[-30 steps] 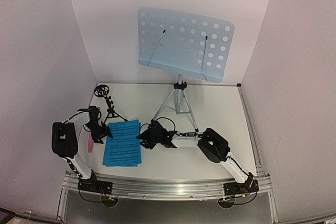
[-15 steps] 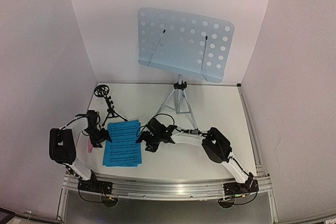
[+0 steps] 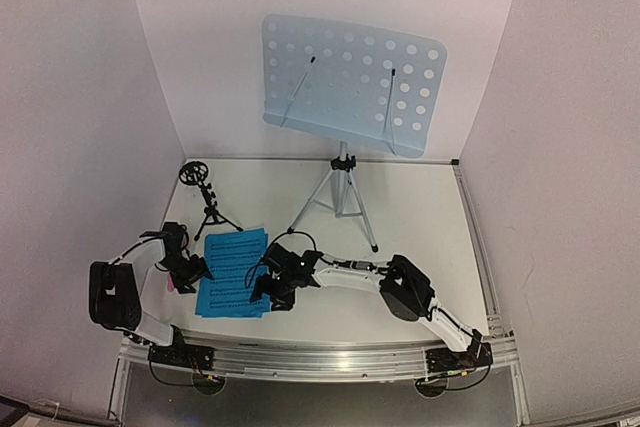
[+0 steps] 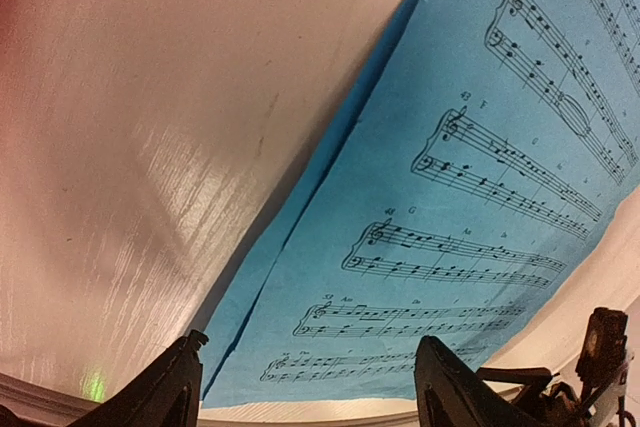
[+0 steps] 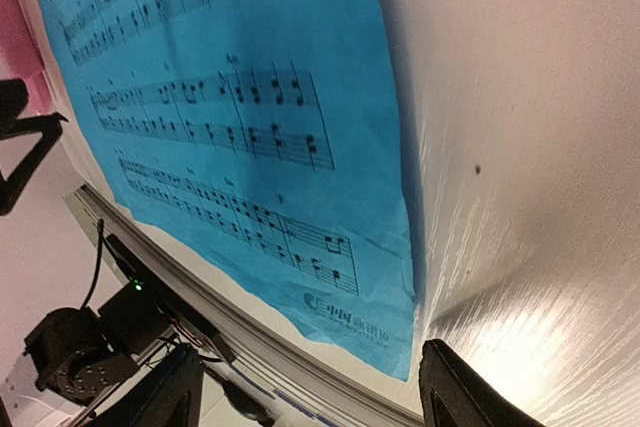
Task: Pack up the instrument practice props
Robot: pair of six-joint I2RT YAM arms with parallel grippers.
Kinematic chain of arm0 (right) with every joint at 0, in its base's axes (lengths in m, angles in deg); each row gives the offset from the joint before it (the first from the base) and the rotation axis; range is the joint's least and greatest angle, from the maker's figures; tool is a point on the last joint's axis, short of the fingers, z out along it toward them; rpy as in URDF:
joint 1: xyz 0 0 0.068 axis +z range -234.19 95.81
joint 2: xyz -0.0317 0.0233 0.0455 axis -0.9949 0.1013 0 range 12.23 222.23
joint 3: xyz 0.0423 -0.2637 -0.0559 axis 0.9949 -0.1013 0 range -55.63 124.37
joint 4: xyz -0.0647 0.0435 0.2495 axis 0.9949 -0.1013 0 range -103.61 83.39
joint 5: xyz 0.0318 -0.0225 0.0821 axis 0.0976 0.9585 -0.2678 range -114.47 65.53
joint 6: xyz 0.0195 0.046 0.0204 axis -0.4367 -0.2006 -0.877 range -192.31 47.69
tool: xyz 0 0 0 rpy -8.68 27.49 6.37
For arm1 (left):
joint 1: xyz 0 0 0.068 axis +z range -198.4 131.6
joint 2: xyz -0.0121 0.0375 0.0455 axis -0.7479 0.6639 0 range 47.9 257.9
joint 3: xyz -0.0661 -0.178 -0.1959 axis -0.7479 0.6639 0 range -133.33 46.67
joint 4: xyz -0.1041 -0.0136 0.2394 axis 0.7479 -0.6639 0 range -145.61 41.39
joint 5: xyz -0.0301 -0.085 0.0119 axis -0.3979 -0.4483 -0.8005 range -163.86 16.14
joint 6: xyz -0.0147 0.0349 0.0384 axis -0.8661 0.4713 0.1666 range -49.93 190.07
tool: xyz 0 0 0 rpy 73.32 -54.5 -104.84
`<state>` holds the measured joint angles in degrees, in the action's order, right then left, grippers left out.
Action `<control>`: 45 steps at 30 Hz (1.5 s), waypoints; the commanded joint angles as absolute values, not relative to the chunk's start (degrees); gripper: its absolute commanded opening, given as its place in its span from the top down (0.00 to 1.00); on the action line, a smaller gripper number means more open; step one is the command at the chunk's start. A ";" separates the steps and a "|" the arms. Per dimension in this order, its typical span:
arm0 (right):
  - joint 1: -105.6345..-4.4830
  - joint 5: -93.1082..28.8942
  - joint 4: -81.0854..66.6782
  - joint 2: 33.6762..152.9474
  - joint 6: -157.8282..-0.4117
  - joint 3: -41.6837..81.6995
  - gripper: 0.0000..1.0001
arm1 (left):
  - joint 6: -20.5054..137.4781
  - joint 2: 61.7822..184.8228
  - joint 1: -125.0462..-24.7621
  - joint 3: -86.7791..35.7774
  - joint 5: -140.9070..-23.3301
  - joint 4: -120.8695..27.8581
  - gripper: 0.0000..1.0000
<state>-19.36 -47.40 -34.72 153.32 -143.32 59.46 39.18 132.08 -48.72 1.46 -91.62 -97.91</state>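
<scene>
left claw: my left claw (image 3: pixel 190 269) hangs spread wide and pinches nothing, low over the 9 o'clock edge of the paper; its fingers (image 4: pixel 165 392) frame that edge in the left wrist view.
right claw: my right claw (image 3: pixel 272 285) is spread just as wide and is also empty, low over the paper's 4 o'clock corner.
sheets, place: the two blue paper music sheets (image 3: pixel 232 272) lie flat on the white table (image 3: pixel 420 207), at about 7 o'clock on it, between my two claws.
sheets, look: bright blue, printed with black staves and notes. a second edge peeps out along the 9 o'clock side, so the pair sits slightly offset. the near corner by the right claw throws a shadow, so i judge it lifted a little.
sheets, handling: i judge them very light, limp and thin, slick on each other and on the table, and easy to crease or tear.
sheets, hold: flat paper gives no bite from above. i'd take the raised corner, or slide the pair past the 6 o'clock table edge, and pinch both margins together.
microphone: the pink stick microphone (image 3: pixel 172 280) lies just beside the sheets at 9 o'clock, mostly hidden by my left arm.
mic stand: the small black tripod mic stand with ring mount (image 3: pixel 205 197) stands upright at the sheets' 11 o'clock.
music stand: the silver-tripod stand with perforated pale-blue desk (image 3: pixel 350 82) stands at the table's 12 o'clock, well apart from the claws. it looks top-heavy to me.
</scene>
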 commanded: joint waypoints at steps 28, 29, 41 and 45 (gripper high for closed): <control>-18.61 -37.05 -47.92 159.12 -131.63 72.05 0.31 | 38.25 131.83 -48.67 2.33 -86.01 -96.79 0.28; -18.60 -37.14 -47.91 159.39 -131.44 72.54 0.31 | 38.10 131.83 -48.67 2.40 -86.12 -96.77 0.28; -18.17 -39.62 -47.80 163.03 -130.22 76.94 0.32 | 37.61 132.75 -49.97 4.89 -87.97 -92.78 0.28; -18.03 -39.46 -47.88 162.63 -130.55 76.65 0.33 | 37.61 133.29 -50.35 5.09 -88.43 -92.41 0.27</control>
<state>-18.63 -39.73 -47.03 161.50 -131.05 76.40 38.08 132.51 -49.88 4.82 -87.70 -93.59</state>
